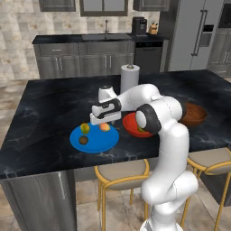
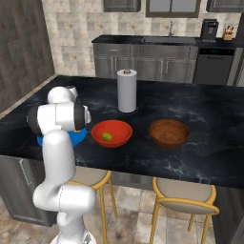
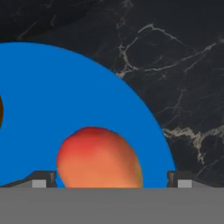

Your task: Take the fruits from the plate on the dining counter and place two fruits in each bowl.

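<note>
On the black dining counter [image 1: 49, 113] lies the blue plate [image 1: 95, 143] with three fruits: an olive-yellow one [image 1: 85, 128], a peach-orange one [image 1: 104, 127] and a dark brown one [image 1: 83, 140]. My gripper [image 1: 105, 122] hangs open just above the peach-orange fruit. In the hand view that fruit [image 3: 99, 159] lies between the two fingertips [image 3: 41, 180], on the plate [image 3: 65, 96]. The red bowl [image 2: 119, 141] holds a yellow-green fruit [image 2: 107, 137]. To its right the brown bowl [image 2: 168, 132] stands with nothing in it. My arm hides most of the plate [image 2: 78, 138] in the right base view.
A paper towel roll [image 1: 129, 79] stands upright behind the red bowl [image 1: 128, 126]. The brown bowl [image 1: 194, 115] sits right of my arm. Stools [image 1: 122, 173] are tucked under the counter's near edge. A sink counter and a fridge line the far wall.
</note>
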